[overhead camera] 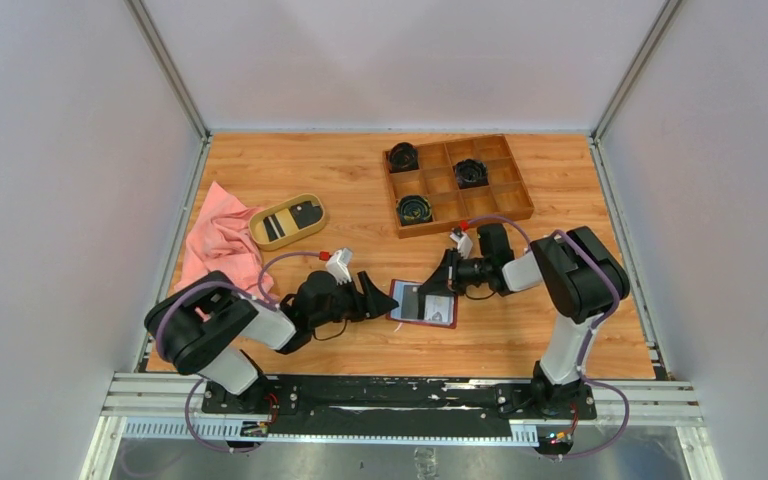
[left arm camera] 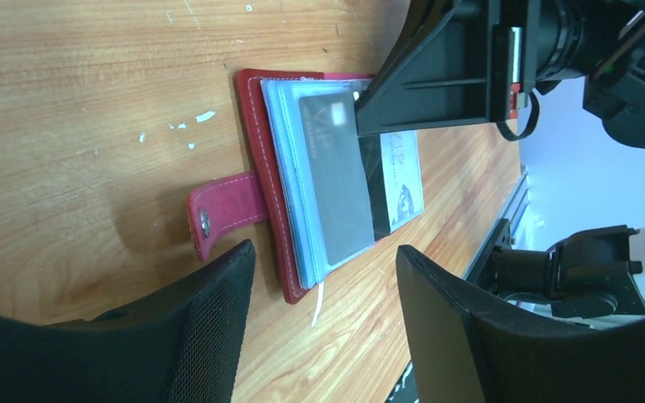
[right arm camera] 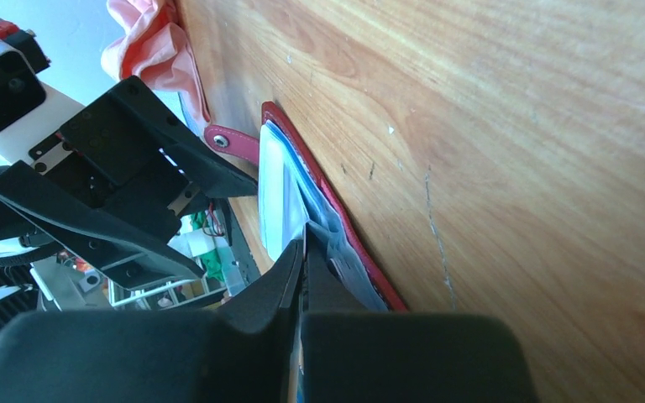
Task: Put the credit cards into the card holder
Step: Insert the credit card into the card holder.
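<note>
Apparently the step in hand is seating a card: the card holder [left arm camera: 256,159] lies open on the table [overhead camera: 260,160] at the lower middle of the top view. A dark grey card [left arm camera: 336,185] rests on its clear pockets [left arm camera: 290,193], and one long edge seems to stick out of the sleeve. The left gripper [left arm camera: 326,256] stands spread just before the card holder, with nothing between its fingers. The right gripper [right arm camera: 306,243] has its fingers pressed together, tips on the pocket leaves; whether a leaf is nipped between them I cannot tell. To do it well, I think the right arm should pin the card holder flat while the left one pushes the card edge sideways, low and slow, so the thin sleeve does not buckle. The snap tab [left arm camera: 218,210] lies close to one left finger and could catch. More credit cards [overhead camera: 297,216] wait in the oval dish [overhead camera: 258,232] at the upper left, with a pink cloth [overhead camera: 210,235] beside it. The wooden box [overhead camera: 495,193] is well apart at the upper right.
</note>
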Available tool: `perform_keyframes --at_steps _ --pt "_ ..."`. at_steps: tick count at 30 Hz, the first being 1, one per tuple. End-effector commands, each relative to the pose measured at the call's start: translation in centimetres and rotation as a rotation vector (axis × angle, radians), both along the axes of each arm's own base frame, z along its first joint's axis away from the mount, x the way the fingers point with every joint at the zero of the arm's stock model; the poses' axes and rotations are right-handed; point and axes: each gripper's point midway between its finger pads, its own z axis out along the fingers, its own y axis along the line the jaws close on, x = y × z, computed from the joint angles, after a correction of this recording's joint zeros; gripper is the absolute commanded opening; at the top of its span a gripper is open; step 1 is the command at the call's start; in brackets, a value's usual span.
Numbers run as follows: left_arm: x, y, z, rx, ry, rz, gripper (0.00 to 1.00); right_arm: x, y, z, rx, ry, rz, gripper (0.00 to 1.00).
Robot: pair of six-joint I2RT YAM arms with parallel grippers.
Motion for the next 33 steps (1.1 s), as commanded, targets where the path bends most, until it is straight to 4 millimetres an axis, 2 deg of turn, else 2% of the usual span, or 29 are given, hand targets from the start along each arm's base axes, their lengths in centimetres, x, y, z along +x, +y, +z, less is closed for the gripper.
perform_keyframes --at_steps 1,5,8,24,33 --pt "-0.2 1.6 -0.6 0.086 -0.024 0.01 0.66 -0.5 -0.2 -0.9 -0.007 0.042 0.011 0.02" --pt "-0.1 1.5 0.5 0.078 -0.057 0.002 0.66 -0.2 -0.3 -0.2 -0.025 0.003 0.023 0.16" --pt "-0.1 1.2 1.1 0.065 -0.068 -0.007 0.65 0.0 -0.4 0.2 -0.033 -0.022 0.025 0.22" --pt "-0.3 1.2 1.7 0.051 -0.081 -0.018 0.64 0.7 -1.0 1.4 -0.157 -0.108 0.082 0.52" --pt "-0.4 1.2 1.9 0.047 -0.089 -0.021 0.64 -0.4 -0.1 1.8 -0.279 -0.2 0.202 0.74"
